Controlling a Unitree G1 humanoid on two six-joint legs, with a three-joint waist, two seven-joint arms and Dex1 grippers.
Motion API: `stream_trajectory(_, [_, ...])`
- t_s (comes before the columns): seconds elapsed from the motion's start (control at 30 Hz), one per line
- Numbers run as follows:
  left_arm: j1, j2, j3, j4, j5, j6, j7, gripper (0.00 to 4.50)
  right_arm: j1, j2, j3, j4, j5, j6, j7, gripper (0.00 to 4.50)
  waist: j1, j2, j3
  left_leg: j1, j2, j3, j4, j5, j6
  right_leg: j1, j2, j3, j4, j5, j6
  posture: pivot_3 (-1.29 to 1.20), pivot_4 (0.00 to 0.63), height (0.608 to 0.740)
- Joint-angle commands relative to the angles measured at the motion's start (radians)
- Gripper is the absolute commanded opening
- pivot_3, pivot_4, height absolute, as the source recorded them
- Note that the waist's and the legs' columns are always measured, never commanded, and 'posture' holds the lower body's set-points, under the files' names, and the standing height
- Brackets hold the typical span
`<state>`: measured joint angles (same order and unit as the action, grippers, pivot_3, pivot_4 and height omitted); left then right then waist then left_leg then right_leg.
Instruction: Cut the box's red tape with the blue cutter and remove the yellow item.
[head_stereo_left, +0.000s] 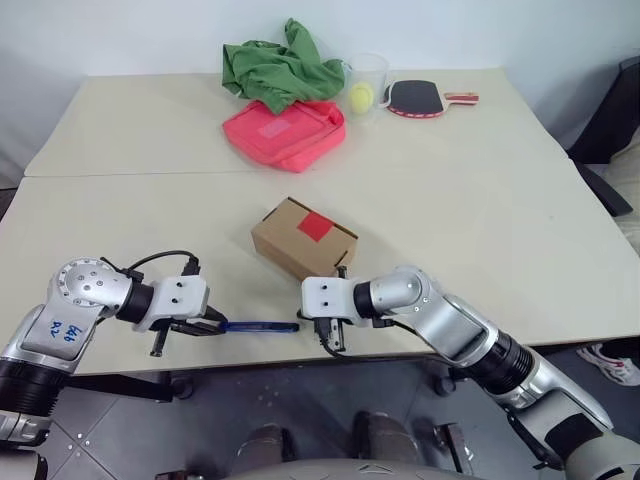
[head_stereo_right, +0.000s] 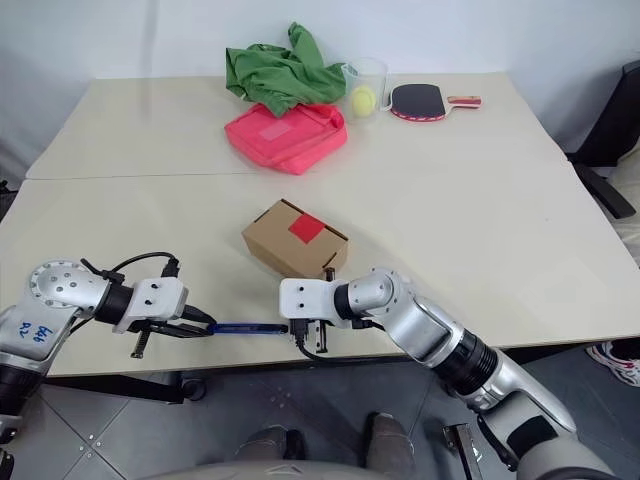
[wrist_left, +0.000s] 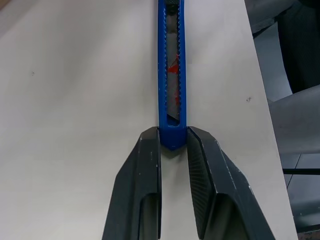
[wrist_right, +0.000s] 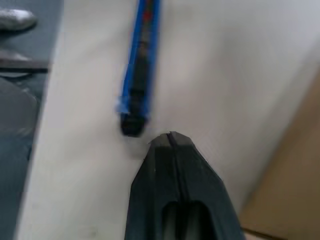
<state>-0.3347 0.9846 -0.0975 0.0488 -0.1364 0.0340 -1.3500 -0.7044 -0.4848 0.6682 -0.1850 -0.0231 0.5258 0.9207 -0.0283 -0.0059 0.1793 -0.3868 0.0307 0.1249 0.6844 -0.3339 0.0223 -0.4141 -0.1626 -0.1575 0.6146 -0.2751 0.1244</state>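
Blue cutter (head_stereo_left: 258, 326) gripped by left gripper (head_stereo_left: 214, 322); right gripper (head_stereo_left: 303, 322) seemingly just beside.

One box (head_stereo_left: 303, 238), one cutter (head_stereo_left: 260, 326), one paddle (head_stereo_left: 424, 98).

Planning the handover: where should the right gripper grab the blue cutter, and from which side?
Likely the free end of the blue cutter, approached from the robot's right. It lies flat along the table's front edge; the left gripper pinches its other end, and the shut right gripper must open first.
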Motion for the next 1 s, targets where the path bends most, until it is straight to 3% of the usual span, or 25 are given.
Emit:
stream_trajectory(0.03, [0.007, -0.001, -0.011, -0.001, 0.008, 0.006, -0.002, 0.39, -0.009, -0.007, -0.029, -0.037, -0.025, 0.004, 0.01, 0.0, 0.0, 0.0, 0.0, 0.0, 0.0, 0.0, 0.0, 0.0, 0.0, 0.0, 0.0, 0.0, 0.0, 0.0, 0.0, 0.0, 0.15, 0.74])
stream_trajectory(0.17, [0.005, -0.001, -0.012, 0.004, 0.005, -0.006, -0.012, 0.39, 0.027, -0.004, -0.052, -0.203, 0.043, 0.111, 0.049, 0.0, 0.001, 0.0, 0.0, 0.0, 0.0, -0.001, 0.0, 0.0, 0.0, 0.0, 0.0, 0.0, 0.0, 0.0, 0.0, 0.0, 0.15, 0.74])
stream_trajectory(0.3, [0.001, 0.001, -0.014, 0.004, 0.005, -0.009, -0.02, 0.39, 0.033, -0.015, -0.035, -0.247, 0.033, 0.143, 0.054, 0.0, 0.001, 0.0, 0.0, 0.0, 0.0, -0.002, 0.0, 0.0, 0.0, 0.0, 0.0, 0.0, 0.0, 0.0, 0.0, 0.0, 0.15, 0.74])
stream_trajectory(1.0, [0.049, 0.058, 0.02, -0.033, -0.014, 0.008, -0.037, 0.39, 0.002, 0.034, 0.082, -0.138, -0.135, 0.01, 0.06, 0.0, -0.002, 0.0, 0.0, 0.0, 0.0, -0.001, 0.0, 0.0, 0.0, -0.001, 0.0, 0.0, 0.0, 0.0, 0.0, 0.0, 0.15, 0.74])
